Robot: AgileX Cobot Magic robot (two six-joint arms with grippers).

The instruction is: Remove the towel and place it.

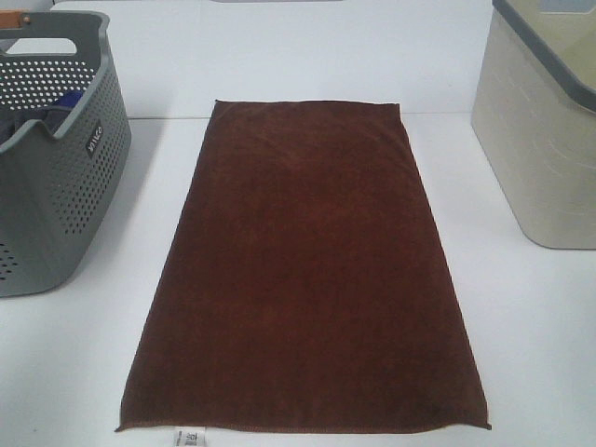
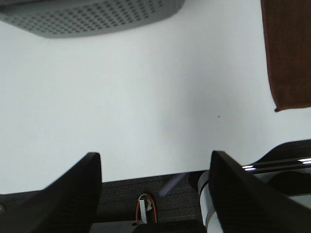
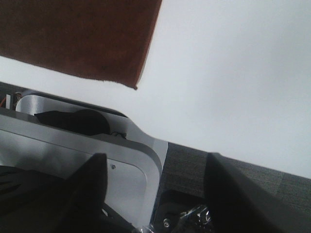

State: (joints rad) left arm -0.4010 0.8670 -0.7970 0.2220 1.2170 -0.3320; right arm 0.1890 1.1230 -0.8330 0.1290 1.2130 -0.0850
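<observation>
Towel flat between two baskets.

Towel lies flat mid-table, nothing on top of it. Bare white table strips run down both its long sides. Grey perforated basket blocks the left side, beige bin the right rear; both stand apart from the towel. Near towel corners lie clear of both containers.

Looks like a lab/test bench w/ laundry props: plain white table, grey perforated basket, beige bin, brown towel laid flat, robot frame at table edge.
</observation>
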